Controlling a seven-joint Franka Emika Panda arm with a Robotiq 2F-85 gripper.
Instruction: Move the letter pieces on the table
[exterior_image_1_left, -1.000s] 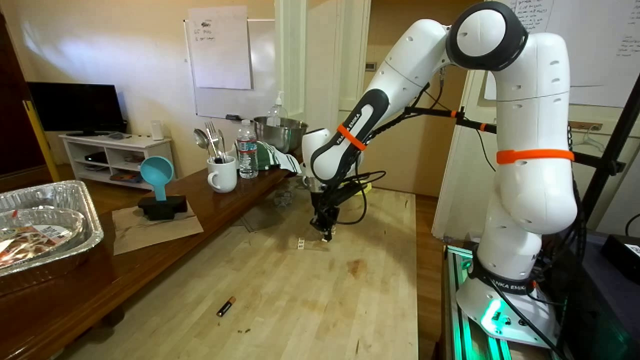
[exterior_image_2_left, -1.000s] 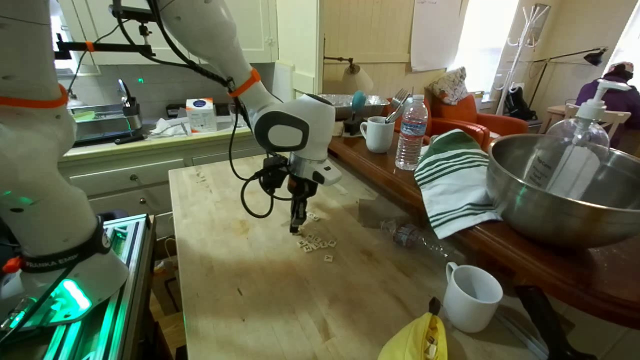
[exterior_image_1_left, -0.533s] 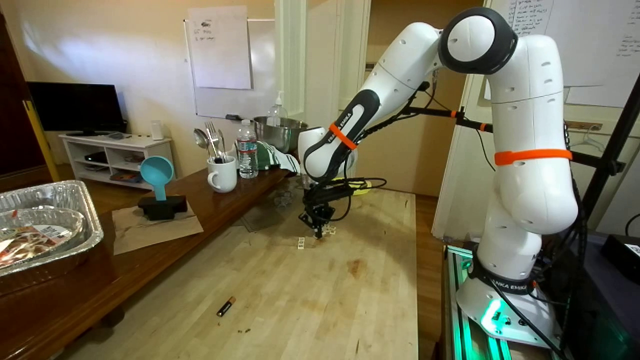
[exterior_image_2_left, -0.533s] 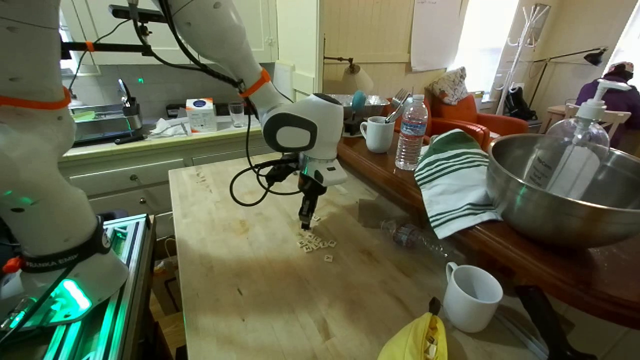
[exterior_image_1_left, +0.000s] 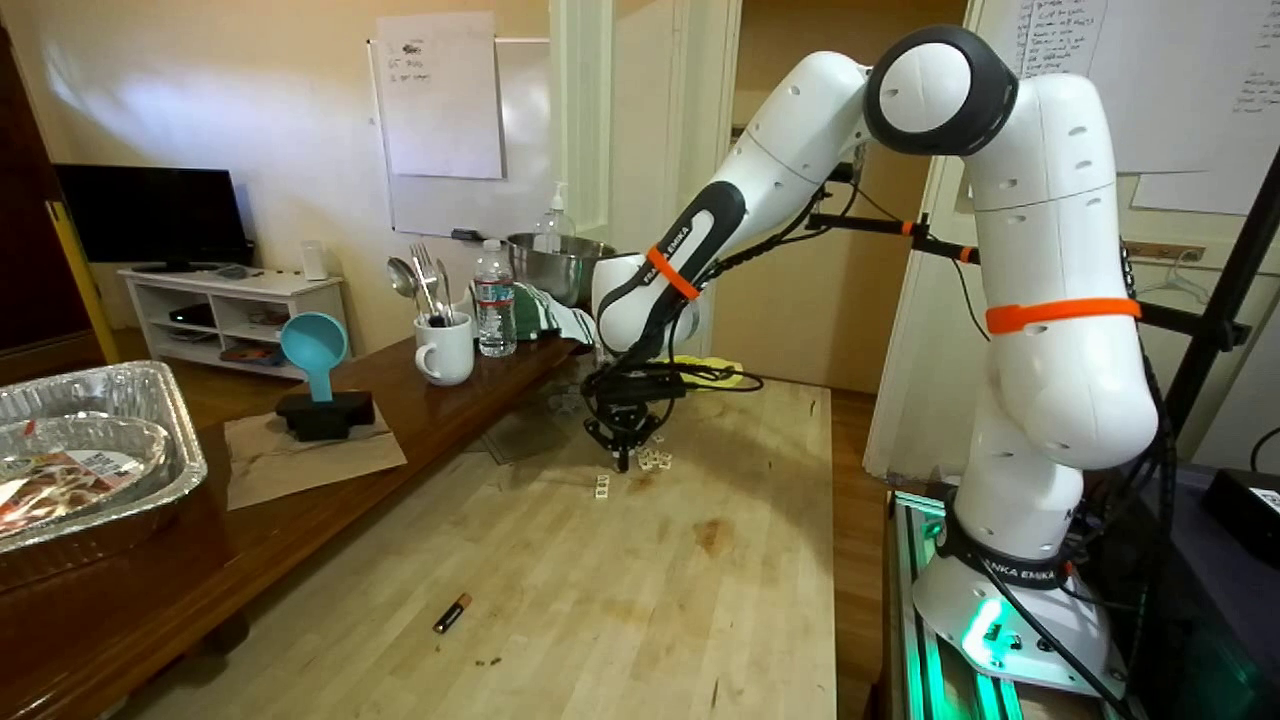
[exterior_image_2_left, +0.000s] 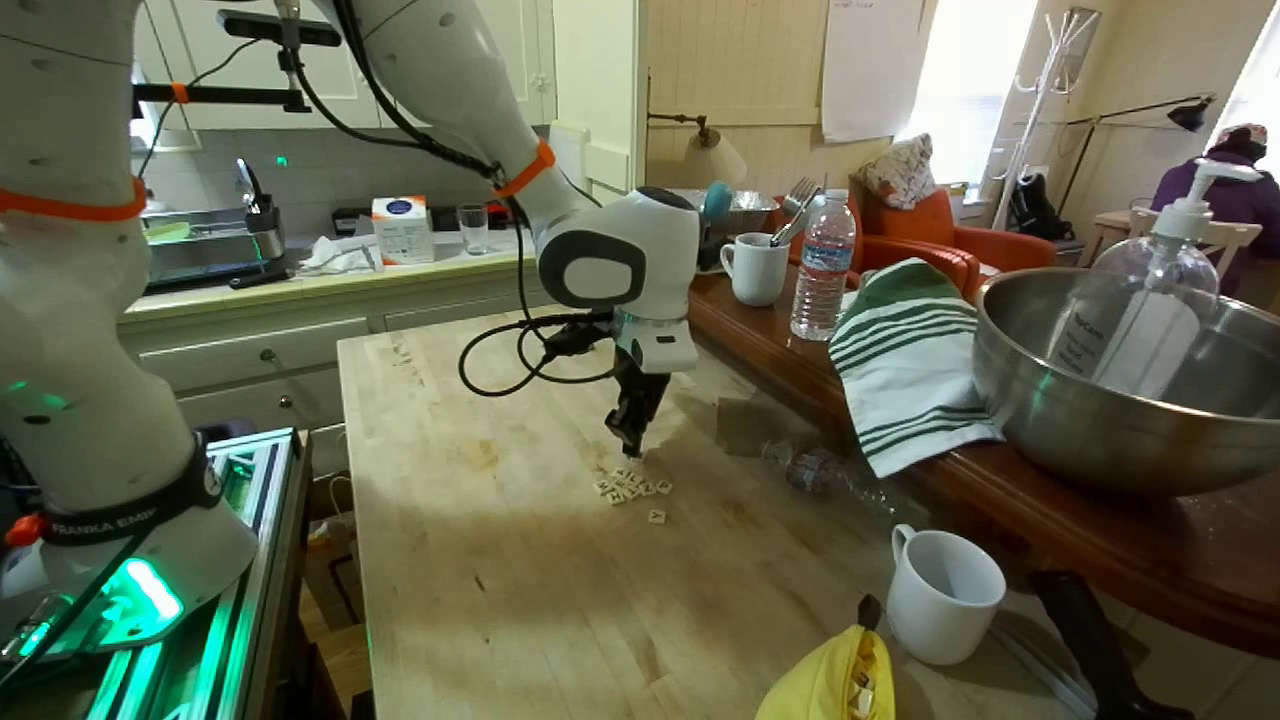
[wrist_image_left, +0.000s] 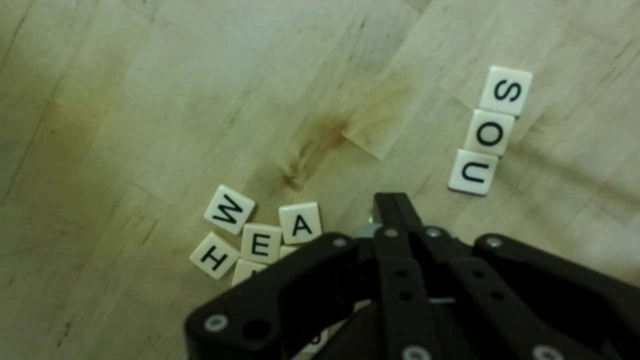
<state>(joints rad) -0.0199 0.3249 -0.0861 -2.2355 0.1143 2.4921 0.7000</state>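
Observation:
Small whitish square letter pieces lie on the light-wood table (exterior_image_1_left: 600, 600). In the wrist view, S (wrist_image_left: 506, 91), O (wrist_image_left: 489, 133) and U (wrist_image_left: 473, 172) form a touching row. A loose cluster with W (wrist_image_left: 229, 209), H (wrist_image_left: 215, 255), E (wrist_image_left: 261, 243) and A (wrist_image_left: 300, 223) lies left, partly hidden under the gripper. In the exterior views I see the row (exterior_image_1_left: 601, 487), the cluster (exterior_image_2_left: 630, 486) and a lone piece (exterior_image_2_left: 657, 517). My gripper (wrist_image_left: 392, 196) has its fingertips together, with no piece visible between them. It points down between cluster and row, close above the table, in both exterior views (exterior_image_1_left: 622, 466) (exterior_image_2_left: 632, 452).
A battery (exterior_image_1_left: 452, 613) lies on the table. A white mug (exterior_image_2_left: 945, 600), a yellow pouch (exterior_image_2_left: 830, 680), a black handle (exterior_image_2_left: 1095, 640) and a clear bottle (exterior_image_2_left: 810, 470) are also there. A raised brown counter (exterior_image_1_left: 400, 440) runs along one side, holding a metal bowl (exterior_image_2_left: 1110, 410).
My gripper has moved from beside the cluster toward the three-piece row and the brown counter, turning somewhat. The cluster, the row and the lone piece show no visible shift.

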